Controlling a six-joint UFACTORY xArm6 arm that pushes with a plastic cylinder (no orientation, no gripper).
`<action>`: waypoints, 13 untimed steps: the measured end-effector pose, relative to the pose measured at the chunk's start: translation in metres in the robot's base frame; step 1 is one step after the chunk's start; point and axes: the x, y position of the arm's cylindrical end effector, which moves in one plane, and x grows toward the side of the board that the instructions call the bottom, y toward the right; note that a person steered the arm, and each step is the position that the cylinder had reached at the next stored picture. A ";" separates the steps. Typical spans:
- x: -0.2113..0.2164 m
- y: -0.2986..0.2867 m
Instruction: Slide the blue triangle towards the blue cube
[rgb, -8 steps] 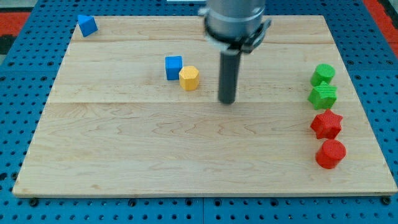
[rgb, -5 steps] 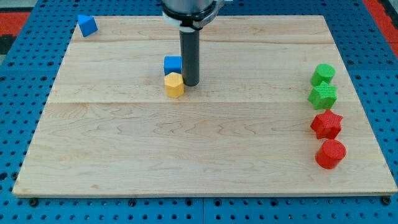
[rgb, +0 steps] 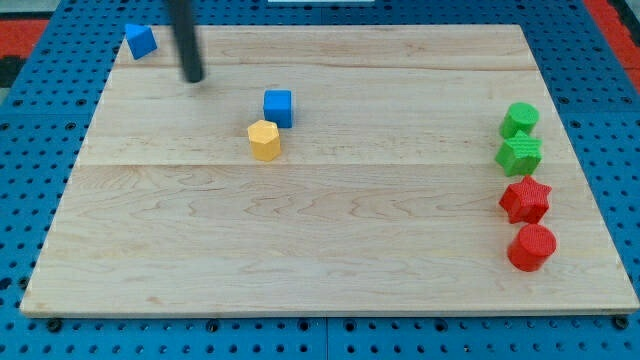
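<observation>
the wooden board (rgb: 330, 250) is pale, made of a few long planks, and it lies on a blue pegboard surface (rgb: 40, 150). near the board's top left corner sits the blue triangle (rgb: 141, 41). more to the middle, in the upper half, is the blue cube (rgb: 279, 107), and the yellow hexagonal block (rgb: 264, 140) is just beside it, toward the view's bottom left; i cannot tell if they touch. along the view's right edge four blocks stand in a column: a green block (rgb: 519, 119), a green star-like block (rgb: 520, 154), a red star (rgb: 526, 200) and a red round block (rgb: 531, 247).
</observation>
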 end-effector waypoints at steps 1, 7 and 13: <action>-0.001 -0.087; -0.042 0.117; -0.033 0.143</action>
